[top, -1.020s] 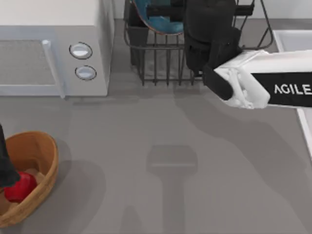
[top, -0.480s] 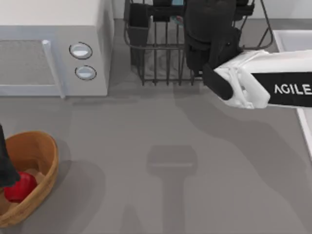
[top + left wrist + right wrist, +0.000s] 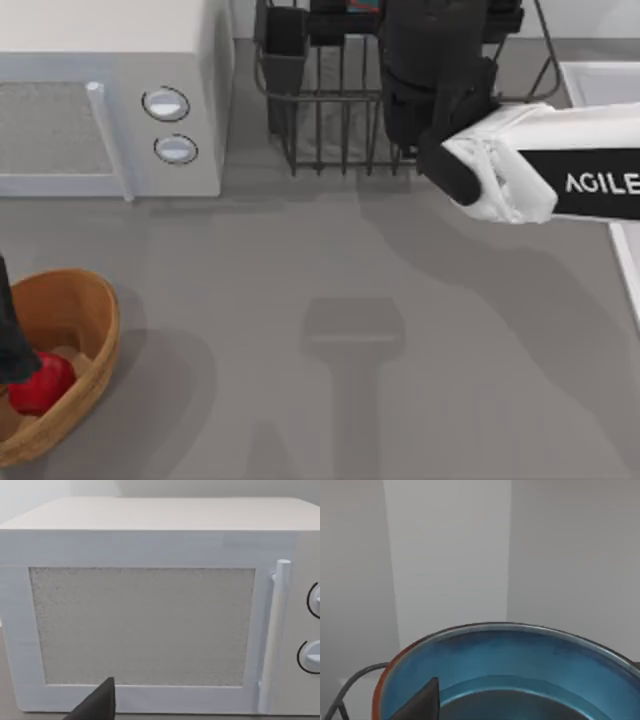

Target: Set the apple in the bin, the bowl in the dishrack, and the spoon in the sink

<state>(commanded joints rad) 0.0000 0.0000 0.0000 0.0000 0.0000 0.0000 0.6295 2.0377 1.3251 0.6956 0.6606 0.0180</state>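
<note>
The red apple (image 3: 40, 385) lies inside the tan wooden bin (image 3: 85, 300) at the table's left front. My left gripper (image 3: 8, 340) hangs over the bin's left side, right above the apple. My right gripper (image 3: 430, 55) reaches over the dark wire dishrack (image 3: 330, 130) at the back. The blue bowl (image 3: 520, 655) with its reddish rim sits close under the right wrist camera, beside a rack wire (image 3: 350, 685). A sliver of the bowl (image 3: 364, 5) shows at the top view's far edge. The sink (image 3: 600, 75) shows its pale rim at the right. The spoon is out of view.
A white microwave (image 3: 100, 90) stands at the back left, and its door (image 3: 150, 620) faces the left wrist camera. The rack's black utensil cup (image 3: 285, 40) is at its left corner. Grey tabletop (image 3: 350, 330) stretches between the bin and the sink.
The blue bowl has gone mostly out of sight at the far edge of the top view. My right arm shifted slightly right. Left arm and apple are unmoved.
</note>
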